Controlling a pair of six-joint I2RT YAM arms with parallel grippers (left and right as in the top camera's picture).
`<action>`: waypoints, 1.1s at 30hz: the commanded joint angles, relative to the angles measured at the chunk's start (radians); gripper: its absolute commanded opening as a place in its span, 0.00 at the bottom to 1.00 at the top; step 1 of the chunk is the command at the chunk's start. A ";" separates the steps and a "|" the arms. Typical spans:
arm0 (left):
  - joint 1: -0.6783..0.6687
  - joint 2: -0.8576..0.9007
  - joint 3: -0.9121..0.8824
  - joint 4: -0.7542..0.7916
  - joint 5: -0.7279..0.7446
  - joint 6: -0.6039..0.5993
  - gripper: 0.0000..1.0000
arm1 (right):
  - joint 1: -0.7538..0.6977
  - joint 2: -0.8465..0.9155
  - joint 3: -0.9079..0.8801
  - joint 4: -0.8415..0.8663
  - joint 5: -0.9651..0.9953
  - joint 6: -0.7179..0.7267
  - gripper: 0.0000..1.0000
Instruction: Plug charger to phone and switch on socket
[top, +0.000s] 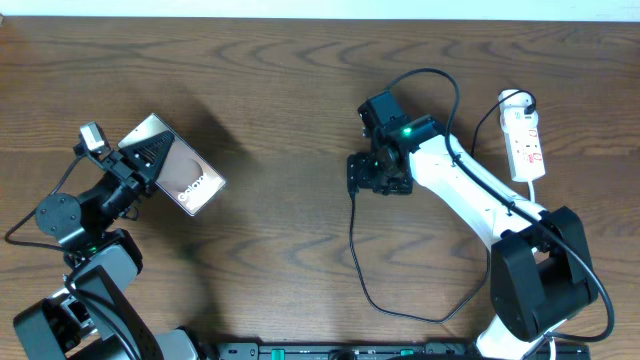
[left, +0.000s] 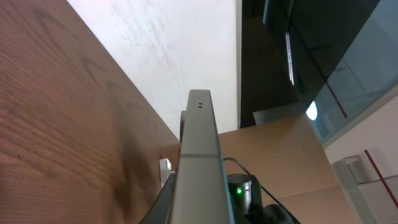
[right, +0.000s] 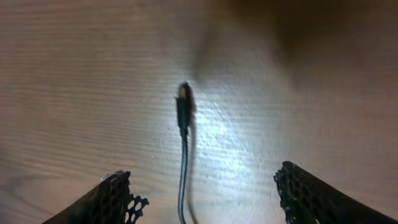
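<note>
The phone (top: 192, 176) is lifted off the table at the left, tilted, with my left gripper (top: 146, 158) shut on its upper-left end. In the left wrist view the phone (left: 199, 155) shows edge-on, running up from between the jaws of the left gripper (left: 198, 214). The charger cable (top: 354, 250) lies on the table and curls down from under my right gripper (top: 376, 178). Its slim plug tip (right: 183, 102) rests on the wood. My right gripper (right: 208, 198) is open above it, the cable lying loose between the fingers (right: 115, 199). The white socket (top: 525, 140) lies at the far right.
The socket's white cord (top: 533, 195) runs down beside the right arm. The black cable loops toward the table's front edge (top: 430, 318). Bare wood lies between the two arms.
</note>
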 joint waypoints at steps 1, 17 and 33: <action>0.004 -0.012 0.002 0.013 0.006 -0.005 0.08 | 0.025 -0.001 0.013 -0.015 0.014 0.081 0.87; 0.004 -0.012 0.002 0.013 0.021 -0.005 0.08 | 0.108 0.005 0.011 -0.011 0.126 0.282 0.83; 0.004 -0.012 0.002 0.013 0.028 0.000 0.07 | 0.129 0.129 0.001 0.046 0.088 0.236 0.80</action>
